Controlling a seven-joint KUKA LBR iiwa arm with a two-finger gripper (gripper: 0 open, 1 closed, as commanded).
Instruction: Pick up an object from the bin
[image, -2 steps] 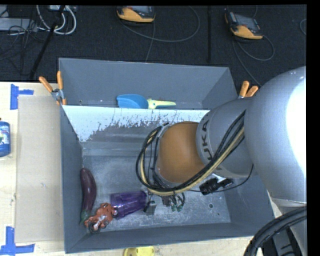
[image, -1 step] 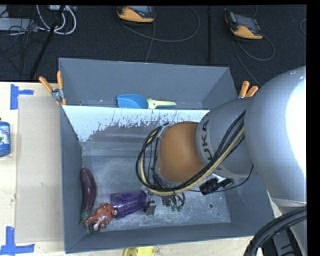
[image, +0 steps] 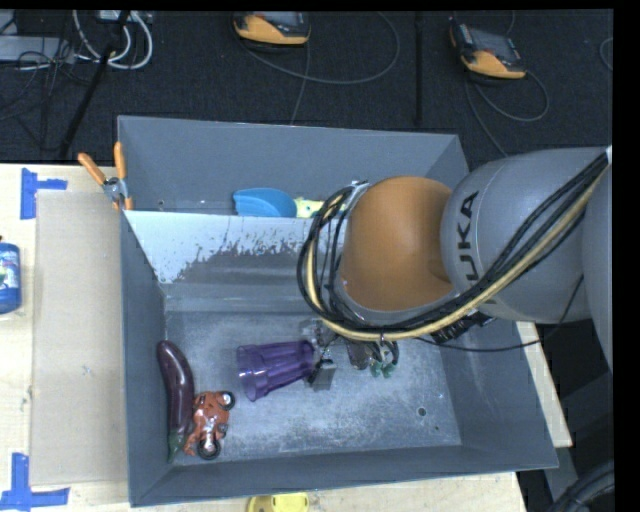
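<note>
From my seat, the thing that matters is the see-through purple plastic cup (image: 270, 367) lying on its side on the floor of the grey metal bin (image: 300, 140). I'll place everything else by that cup.

The gripper (image: 325, 368) hangs below the arm's orange wrist cover (image: 395, 245), right at the cup's right-hand end. Its dark tip is touching that end or sitting just beside it; I cannot tell which. The cover and cables shade that spot, so I also cannot tell whether the gripper is spread or clenched, and I will not claim that it has the cup.

The cup's long axis runs roughly left to right across the bin, rising a little towards the right. Its wide mouth points left and slightly towards me, and its narrower base points at the gripper. So the cup lies to the left of the gripper, end-on to it and not broadside. In my judgement the coming move turns on this: a closing grasp would have to go across the narrow base or over the body further left, not along the length.

Well left of the cup lies a dark purple, curved, aubergine-shaped toy (image: 177, 383). A small red and orange toy figure (image: 210, 420) sits against its lower end. Far behind the cup, by the back wall, rests a blue rounded plastic piece (image: 264, 203). None of these crowds the cup
</note>
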